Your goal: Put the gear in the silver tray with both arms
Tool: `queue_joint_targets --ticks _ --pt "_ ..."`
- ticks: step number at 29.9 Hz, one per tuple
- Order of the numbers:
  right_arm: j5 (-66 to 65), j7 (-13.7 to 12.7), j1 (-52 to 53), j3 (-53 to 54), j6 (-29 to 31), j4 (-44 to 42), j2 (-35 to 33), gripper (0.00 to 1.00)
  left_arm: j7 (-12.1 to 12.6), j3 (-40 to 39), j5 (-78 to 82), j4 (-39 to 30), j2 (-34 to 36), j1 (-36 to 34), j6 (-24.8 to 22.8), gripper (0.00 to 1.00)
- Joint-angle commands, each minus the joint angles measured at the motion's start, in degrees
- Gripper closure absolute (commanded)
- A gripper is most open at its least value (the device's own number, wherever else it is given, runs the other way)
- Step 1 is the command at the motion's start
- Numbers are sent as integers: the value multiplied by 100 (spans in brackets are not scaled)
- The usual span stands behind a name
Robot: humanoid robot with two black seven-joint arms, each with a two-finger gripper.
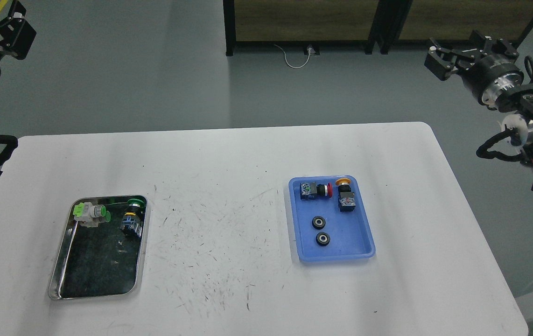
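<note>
Both arms are raised clear of the white table (229,158), one at each upper corner of the view; the left gripper (7,25) hangs beyond the table's far left corner, its fingers too dark and bunched to tell whether they are apart or together; the right gripper (446,58) hangs beyond the far right corner with its fingers spread apart and nothing between them.

Below and nearer than the left gripper, off to its right, the silver tray (59,275) lies flat on the table (its dark bottom mirrors the ceiling); at its far end lie a white-and-green switch (90,213) and a green-capped button (133,215), close together but apart.

Below and to the left of the right gripper, well apart from it, sits a blue tray (364,242); along its far edge lie a red-capped button (315,190) and an orange-capped button (346,195), and nearer in the tray two small black gears (319,222), one just behind the other, possibly not touching.
</note>
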Motion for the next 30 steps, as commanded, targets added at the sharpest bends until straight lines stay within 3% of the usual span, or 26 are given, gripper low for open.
queue_joint_targets --ticks 1,8,12,19,23,27,30 --pt "-105 -9 3 15 59 -10 67 0 14 -23 -84 35 -95 36 50 1" --pt "-140 -44 20 -3 -467 -98 340 1 -30 12 -137 457 -464 1 339 1" --pt "-220 -97 73 -3 -548 -185 261 0 -4 56 -137 440 -420 45 270 1" --pt "-430 -44 143 23 85 -440 304 0 -74 319 -23 414 -368 177 -810 1" --pt "-483 -53 73 -29 147 -309 375 0 -179 653 327 378 -367 124 -934 1" --pt "-676 -185 134 -336 156 226 586 0 -188 768 732 326 -385 124 -917 1" --pt "-712 -535 161 -451 156 701 586 0 -179 777 785 247 -420 115 -891 1"
